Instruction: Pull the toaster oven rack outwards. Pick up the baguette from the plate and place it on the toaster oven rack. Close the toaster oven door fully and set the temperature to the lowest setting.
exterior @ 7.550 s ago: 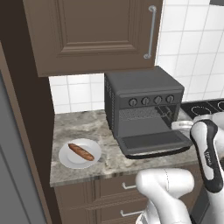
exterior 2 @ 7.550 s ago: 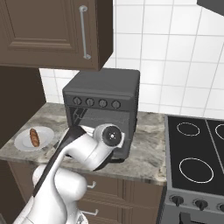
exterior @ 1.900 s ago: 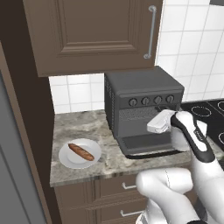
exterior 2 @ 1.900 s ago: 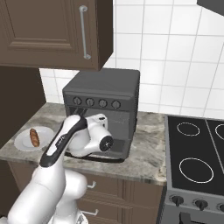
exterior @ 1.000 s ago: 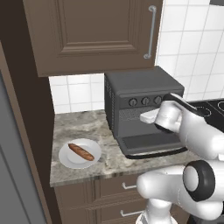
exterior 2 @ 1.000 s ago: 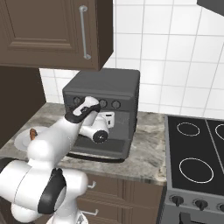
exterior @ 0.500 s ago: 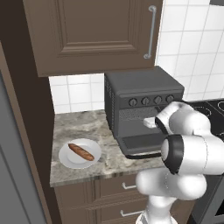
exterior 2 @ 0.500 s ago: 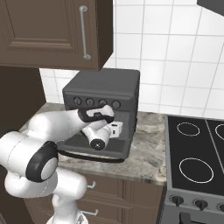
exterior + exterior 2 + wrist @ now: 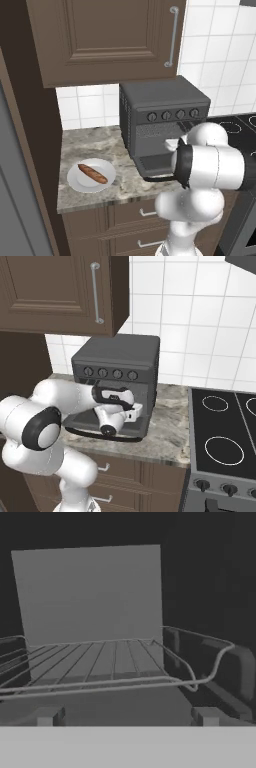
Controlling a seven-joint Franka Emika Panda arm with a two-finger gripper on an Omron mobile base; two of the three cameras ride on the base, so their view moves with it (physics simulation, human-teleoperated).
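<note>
The end effector (image 9: 126, 714), fingers spread wide, is facing the toaster oven rack (image 9: 100, 664). Its front wire is lying crosswise just ahead.

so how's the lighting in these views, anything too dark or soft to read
Hand view: dim and soft inside the toaster oven, the toaster oven rack wires catch light. Left base view: evenly lit, baguette on the plate crisp. Right base view: bright, cabinet corner shadowed.

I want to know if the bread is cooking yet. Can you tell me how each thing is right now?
toaster oven door: open, folded down
toaster oven rack: inside the oven, ungripped
baguette: lying on the plate
plate: on the counter, holding the baguette
gripper: open, facing the rack
</note>
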